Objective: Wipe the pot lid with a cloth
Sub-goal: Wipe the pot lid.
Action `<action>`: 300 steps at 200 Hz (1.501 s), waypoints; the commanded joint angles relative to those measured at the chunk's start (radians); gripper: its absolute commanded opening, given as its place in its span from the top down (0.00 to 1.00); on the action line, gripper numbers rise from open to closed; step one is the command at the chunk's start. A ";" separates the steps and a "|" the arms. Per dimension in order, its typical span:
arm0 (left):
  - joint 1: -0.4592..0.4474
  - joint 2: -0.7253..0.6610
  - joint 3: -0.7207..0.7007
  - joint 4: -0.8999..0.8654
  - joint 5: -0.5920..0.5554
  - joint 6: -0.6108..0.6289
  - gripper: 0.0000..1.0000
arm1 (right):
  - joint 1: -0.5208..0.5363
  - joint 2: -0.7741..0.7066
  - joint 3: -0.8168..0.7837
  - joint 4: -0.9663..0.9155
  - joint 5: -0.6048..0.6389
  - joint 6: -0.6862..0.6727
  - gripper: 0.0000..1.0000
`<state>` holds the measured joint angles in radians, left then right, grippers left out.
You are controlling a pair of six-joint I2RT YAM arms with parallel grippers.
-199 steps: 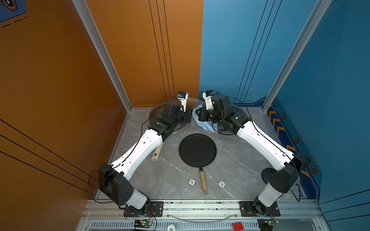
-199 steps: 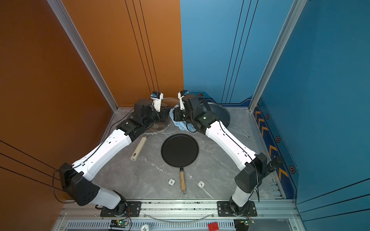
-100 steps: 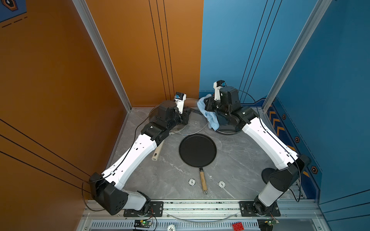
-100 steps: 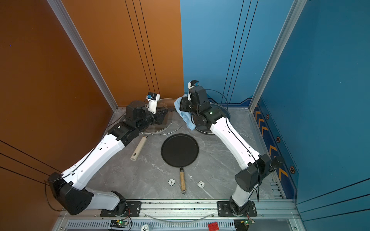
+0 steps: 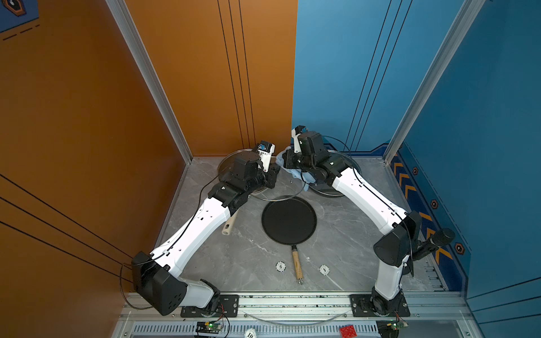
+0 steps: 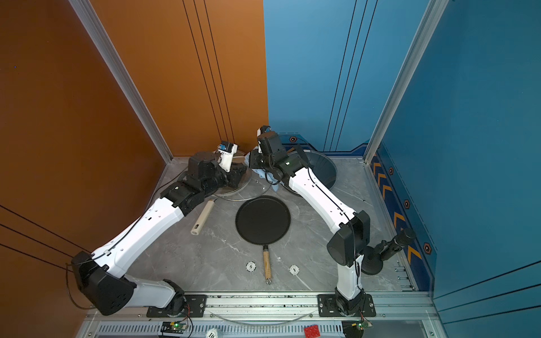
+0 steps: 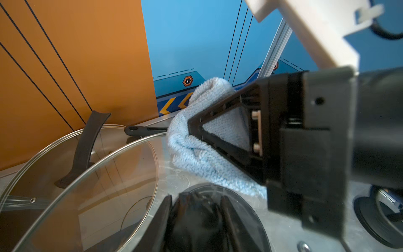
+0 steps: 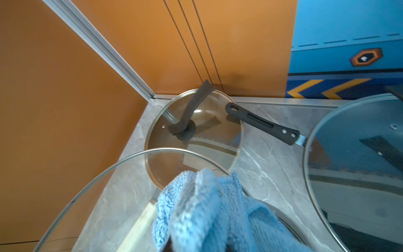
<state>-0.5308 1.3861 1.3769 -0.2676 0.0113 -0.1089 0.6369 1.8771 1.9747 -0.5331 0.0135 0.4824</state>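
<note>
Pinching cloth (image 7: 196, 157) in right tool (image 7: 191, 124), left tool (image 7: 196, 215) clamping pot lid (image 7: 98, 185) by knob

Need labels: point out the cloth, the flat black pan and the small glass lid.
cloth (image 8: 207, 209): right wrist view, bunched folds.
flat black pan (image 5: 289, 220): a top view, surface centre.
small glass lid (image 8: 210, 139): right wrist view, glass dome.

A flat black pan (image 5: 289, 220) lies on the grey tabletop (image 5: 228, 263), white tokens (image 5: 280, 266) flanking its wooden handle (image 5: 296, 264).
</note>
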 commanded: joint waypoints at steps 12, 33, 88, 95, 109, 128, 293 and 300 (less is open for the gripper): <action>0.014 -0.039 0.035 0.156 -0.001 0.002 0.70 | -0.066 -0.090 -0.071 -0.130 0.145 -0.022 0.93; 0.019 -0.032 0.035 0.158 0.001 0.002 0.70 | -0.076 -0.148 -0.079 -0.128 0.164 -0.025 0.93; 0.033 0.011 0.047 0.196 0.013 -0.010 0.69 | 0.025 -0.262 -0.147 0.046 0.008 -0.029 0.93; 0.035 0.019 0.051 0.203 0.015 -0.012 0.69 | 0.040 -0.259 -0.159 0.076 -0.030 -0.024 0.93; 0.039 0.034 0.062 0.216 0.011 -0.021 0.69 | 0.089 -0.240 -0.161 0.092 -0.056 -0.024 0.93; 0.060 0.049 0.072 0.237 0.008 -0.058 0.69 | 0.122 -0.214 -0.164 0.053 -0.038 -0.013 0.93; 0.125 0.047 0.011 0.241 0.020 -0.111 0.70 | -0.017 -0.513 -0.492 -0.298 0.472 0.077 0.94; 0.119 0.039 0.007 0.231 0.012 -0.109 0.70 | -0.032 -0.553 -0.508 -0.298 0.480 0.078 0.93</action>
<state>-0.4046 1.4967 1.3888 -0.1375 0.0463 -0.2058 0.6289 1.4487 1.5135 -0.7357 0.3729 0.5480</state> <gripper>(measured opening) 0.349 0.110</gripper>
